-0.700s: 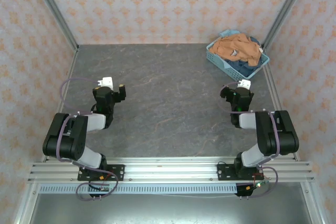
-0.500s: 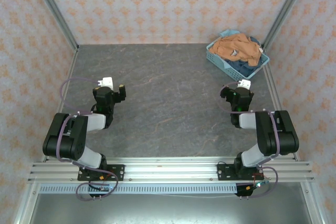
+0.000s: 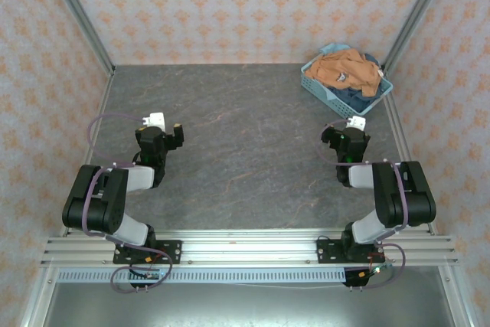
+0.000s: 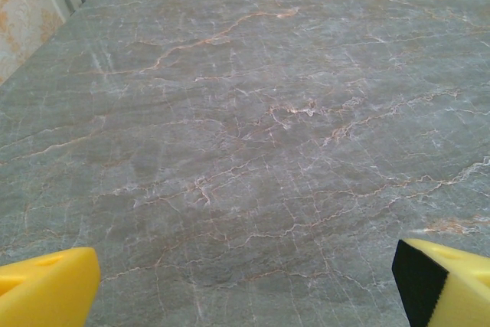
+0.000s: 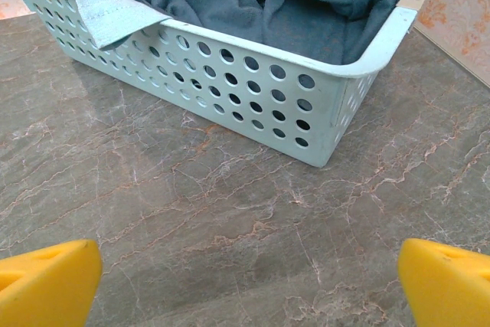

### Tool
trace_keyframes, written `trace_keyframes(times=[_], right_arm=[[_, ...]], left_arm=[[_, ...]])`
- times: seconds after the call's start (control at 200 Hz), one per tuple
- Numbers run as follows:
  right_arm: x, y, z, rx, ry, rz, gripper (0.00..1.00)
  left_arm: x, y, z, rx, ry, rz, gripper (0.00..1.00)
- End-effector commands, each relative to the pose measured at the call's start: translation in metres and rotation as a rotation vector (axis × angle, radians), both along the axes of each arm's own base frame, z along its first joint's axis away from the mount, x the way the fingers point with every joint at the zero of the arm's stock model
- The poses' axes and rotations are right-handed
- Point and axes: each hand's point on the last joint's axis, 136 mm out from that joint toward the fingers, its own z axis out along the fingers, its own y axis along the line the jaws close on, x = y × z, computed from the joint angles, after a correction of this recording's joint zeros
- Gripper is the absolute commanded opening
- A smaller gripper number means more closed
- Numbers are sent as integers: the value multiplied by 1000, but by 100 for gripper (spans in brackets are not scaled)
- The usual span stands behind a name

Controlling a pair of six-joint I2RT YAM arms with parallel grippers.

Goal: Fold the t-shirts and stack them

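While the right pincer [image 5: 246, 285] hovers low over the grey marbled table [image 5: 230, 212], its yellow fingers [image 5: 46, 277] spread wide and gripping nothing, the t-shirts [image 5: 298, 1] lie piled just ahead of it in the pale blue basket [image 5: 260, 101]. An orange one lies over a dark blue one, and a light blue cloth [image 5: 103, 13] drapes over the near rim. The left pincer [image 4: 245, 285], likewise spread and empty, hangs over the table's left side, well apart from the shirts.
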Motion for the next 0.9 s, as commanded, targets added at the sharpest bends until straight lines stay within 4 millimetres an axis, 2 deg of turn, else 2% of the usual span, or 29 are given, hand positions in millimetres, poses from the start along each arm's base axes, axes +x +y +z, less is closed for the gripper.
trace_keyframes(times=[0.0, 0.06, 0.105, 0.14, 0.18, 0.22, 0.255, 0.31, 0.325, 0.35, 0.375, 0.405, 0.43, 0.45, 0.505, 0.55, 0.61, 0.711, 0.796, 0.896], right_arm=[[2, -1, 9, -9, -28, 2, 99], [0, -1, 25, -48, -29, -21, 99], [-3, -3, 46, -91, 0, -71, 99], [-2, -6, 77, -75, -40, -117, 99], [0, -7, 108, -22, -97, -147, 99], [1, -13, 141, 58, -156, -220, 99], [3, -18, 159, 143, -146, -285, 99], [3, -18, 175, 239, -50, -322, 99], [4, -21, 178, 262, -46, -360, 99], [12, -24, 183, 298, -53, -384, 99], [25, -17, 187, 342, -34, -317, 99], [38, -15, 186, 383, 3, -286, 99], [45, -17, 189, 401, 30, -302, 99], [52, -19, 184, 403, 66, -326, 99], [68, -27, 180, 395, 128, -378, 99], [83, -31, 176, 385, 169, -388, 99], [98, -40, 168, 375, 224, -419, 99], [114, -60, 148, 364, 313, -494, 99], [128, -74, 127, 366, 354, -521, 99], [146, -85, 101, 391, 386, -519, 99]], left_arm=[[0, -1, -1, 11, 7, -13, 100], [1, -5, 7, 16, 11, -37, 100], [-2, -6, 20, 39, 18, -20, 100], [-6, -5, 32, 63, 9, 5, 100], [-12, -6, 51, 88, -33, 23, 100], [-15, -11, 79, 93, -134, 15, 100], [-15, -13, 104, 69, -217, 17, 100], [-21, 12, 133, -62, -195, 220, 100], [-28, 20, 131, -100, -131, 295, 100], [-41, 38, 145, -148, -80, 439, 100], [-52, 54, 154, -165, -53, 564, 100], [-47, 61, 157, -188, -19, 593, 100], [-34, 57, 158, -252, 21, 535, 100], [-25, 54, 158, -297, 48, 500, 100], [-1, 35, 162, -423, 71, 412, 100], [19, 11, 171, -495, 72, 295, 100], [34, -16, 186, -561, 76, 192, 100], [46, -62, 204, -599, 98, 42, 100], [47, -98, 210, -630, 123, -61, 99], [43, -124, 210, -656, 152, -122, 97]])
